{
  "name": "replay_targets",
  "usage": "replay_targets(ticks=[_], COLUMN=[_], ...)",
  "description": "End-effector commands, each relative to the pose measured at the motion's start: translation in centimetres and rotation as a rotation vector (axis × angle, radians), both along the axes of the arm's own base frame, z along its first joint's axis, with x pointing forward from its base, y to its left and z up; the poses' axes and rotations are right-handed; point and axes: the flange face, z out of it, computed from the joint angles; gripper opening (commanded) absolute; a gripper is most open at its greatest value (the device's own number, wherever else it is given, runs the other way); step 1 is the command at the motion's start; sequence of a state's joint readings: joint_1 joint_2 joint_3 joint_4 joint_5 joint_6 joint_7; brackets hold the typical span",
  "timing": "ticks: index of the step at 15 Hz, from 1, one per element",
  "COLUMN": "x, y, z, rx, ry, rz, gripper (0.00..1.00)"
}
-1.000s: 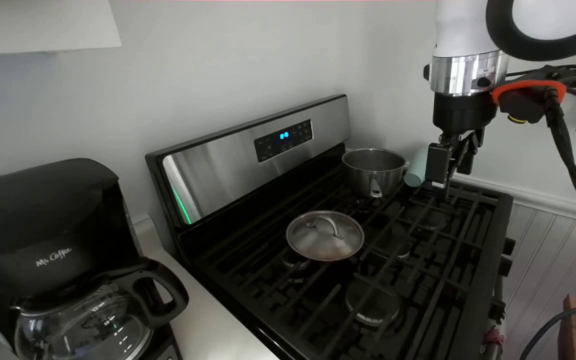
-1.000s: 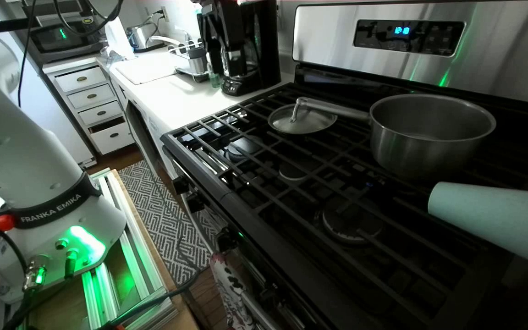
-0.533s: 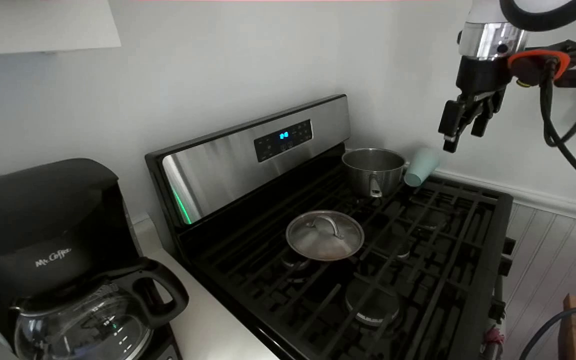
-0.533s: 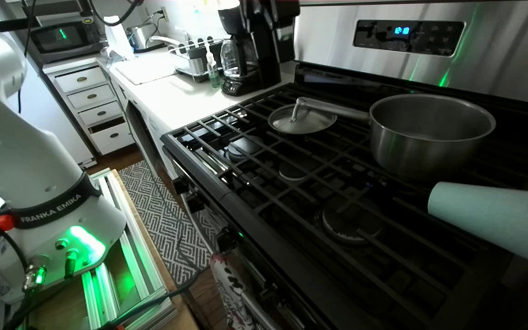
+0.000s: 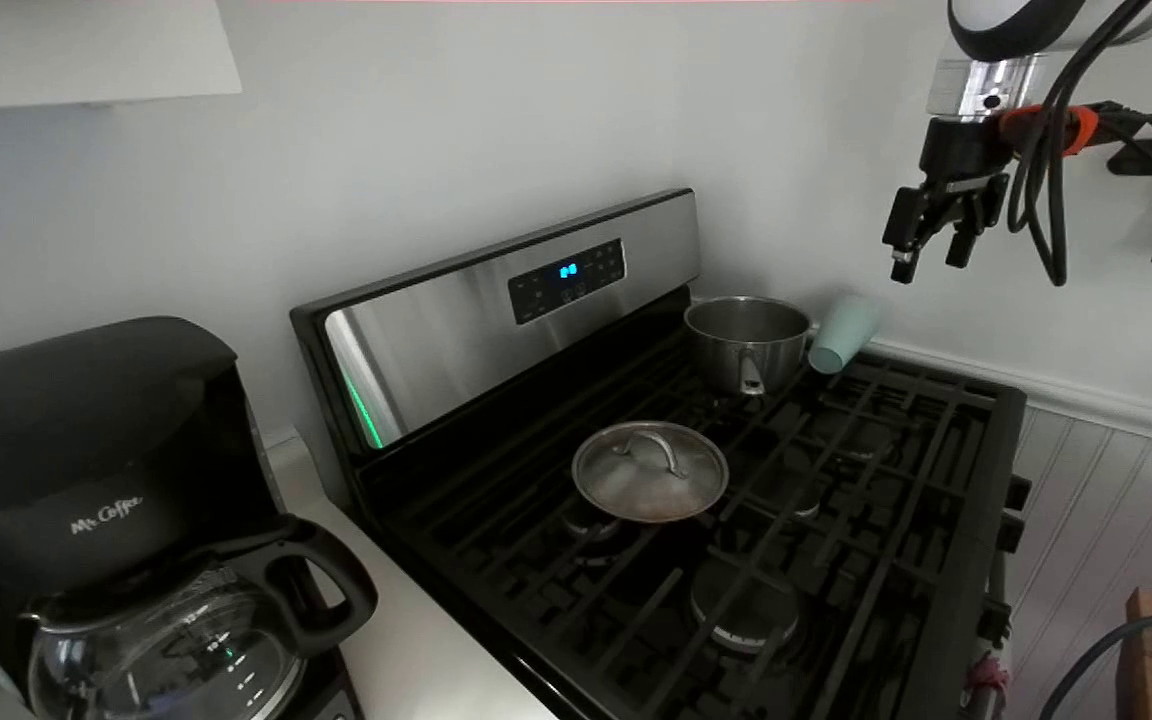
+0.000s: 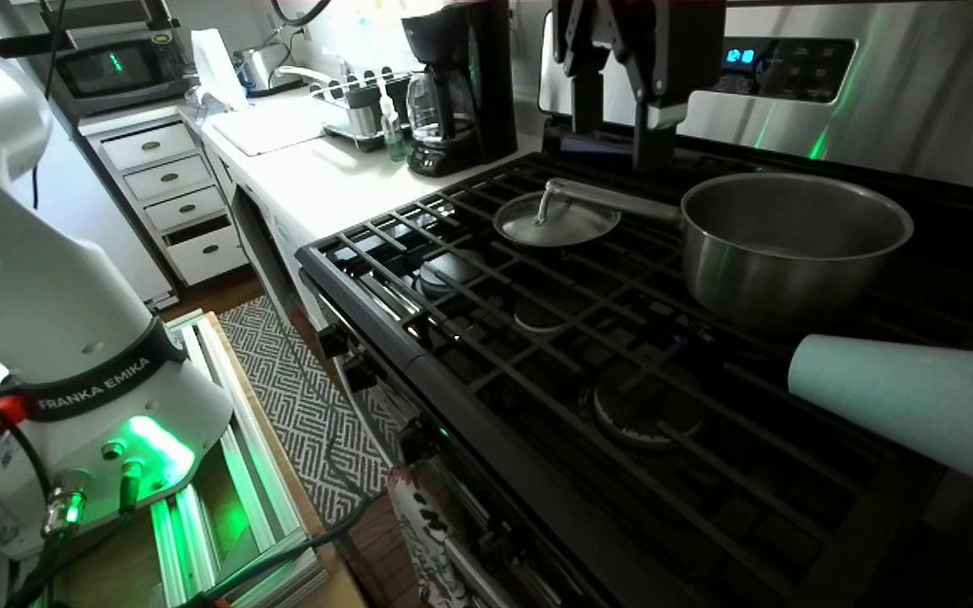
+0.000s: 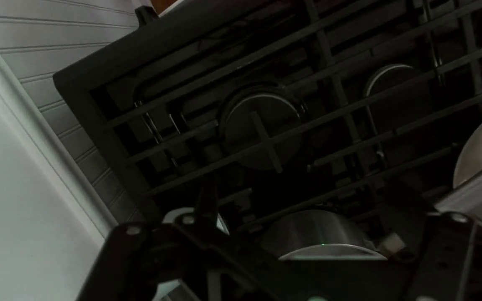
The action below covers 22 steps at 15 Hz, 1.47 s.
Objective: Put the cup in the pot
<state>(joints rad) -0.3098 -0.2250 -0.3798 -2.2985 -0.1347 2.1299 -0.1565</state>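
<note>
The pale blue-green cup (image 5: 844, 335) lies on its side on the stove grate close beside the pot, its closed end toward the camera. It also shows in an exterior view (image 6: 909, 397). In the wrist view pale slivers that look like the cup (image 7: 220, 225) show behind the gripper's linkage. The steel pot (image 5: 736, 360) stands upright with its handle out; it also shows in an exterior view (image 6: 774, 283) and partly in the wrist view (image 7: 320, 230). My gripper (image 5: 930, 262) is open and empty, high above the stove; its fingers also show apart in an exterior view (image 6: 620, 145).
A steel lid (image 5: 650, 475) with a loop handle lies on the grate, near the pot handle. The stove back panel (image 5: 476, 320) rises behind. A wall borders the cup's end. A coffee maker (image 5: 76, 440) with a glass carafe (image 5: 166, 640) stands on the counter.
My gripper has moved mostly level, well above the stove, and the wrist has turned. It now shows in both exterior views. Cup and pot have not moved.
</note>
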Motion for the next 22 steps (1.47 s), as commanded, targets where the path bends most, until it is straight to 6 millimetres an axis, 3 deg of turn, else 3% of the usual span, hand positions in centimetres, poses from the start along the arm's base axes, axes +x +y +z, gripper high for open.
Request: replay_targets(ticks=[1, 7, 10, 11, 13, 16, 22], x=[0.8, 2.9, 4.5, 2.6, 3.2, 4.2, 6.6], y=[-1.0, -12.1, -15.8, -13.4, -14.1, -13.6, -15.4], z=[-0.2, -1.4, -2.6, -2.0, -3.0, -3.4, -7.7], rx=[-0.007, -0.073, -0.069, -0.076, -0.080, -0.104, -0.181], ry=[0.017, 0.162, 0.196, 0.162, 0.181, 0.148, 0.114], rz=[-0.022, -0.005, -0.060, -0.036, -0.039, 0.024, 0.142], gripper=[1.00, 1.00, 1.00, 1.00, 1.00, 1.00, 1.00])
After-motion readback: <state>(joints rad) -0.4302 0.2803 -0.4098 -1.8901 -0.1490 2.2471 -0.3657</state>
